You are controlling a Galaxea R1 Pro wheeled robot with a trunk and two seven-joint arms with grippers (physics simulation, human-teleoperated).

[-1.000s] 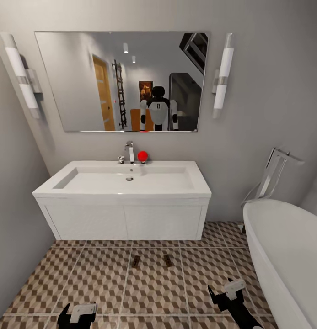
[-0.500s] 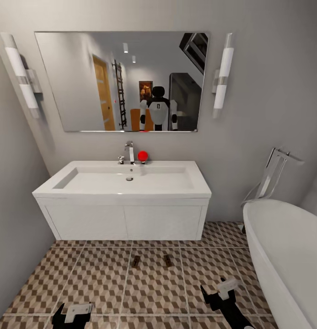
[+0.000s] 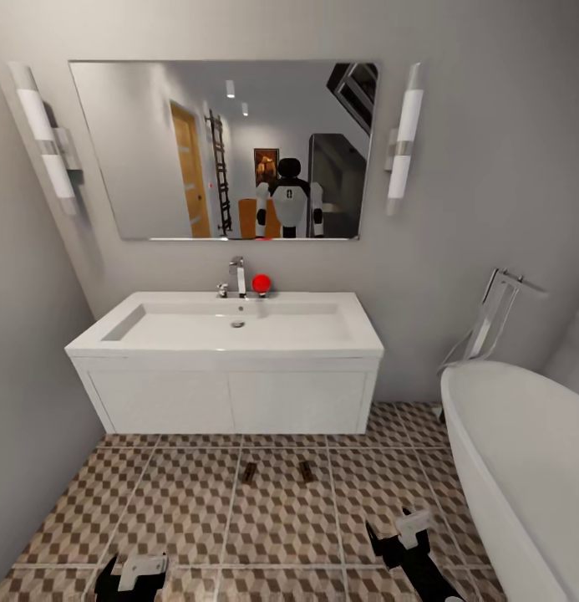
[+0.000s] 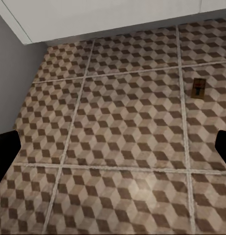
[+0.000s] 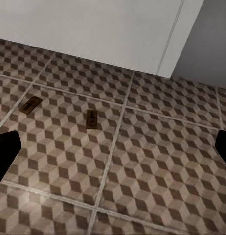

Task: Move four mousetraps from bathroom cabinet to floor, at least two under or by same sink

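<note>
So, taking it from the left side of the room across to the right:

Left claw: the black and white left claw (image 3: 132,575) hangs low over the tiles, fingers spread wide with nothing between them; its wrist camera looks through the gap at bare tiling.

Floor: the bathroom floor of large square tiles in a brown, beige and white cube pattern (image 3: 172,510) runs from the grey left wall to the tub.

Sink: the wide white shallow rectangular basin with a tall chrome tap (image 3: 231,328) sits on the white two-door vanity (image 3: 231,401), with a small red ball (image 3: 261,283) beside the tap.

Traps down: two small flat tan wooden mousetraps with dark wire lie on the tiles just in front of the vanity, the left one (image 3: 249,472) near the right one (image 3: 306,471), apart and not touching.

Right claw: the black and white right claw (image 3: 403,535) is likewise spread wide and empty above the tiles, near the white oval bathtub (image 3: 523,468).

Step in hand, as I judge it: two of four are placed by the sink, so the remaining pair must be fetched from the cabinet.

Doing it well: I'd back away straight, keep both arms tucked clear of the tub rim, and avoid rolling over the placed traps; returning, set the others on this same tiling.
</note>
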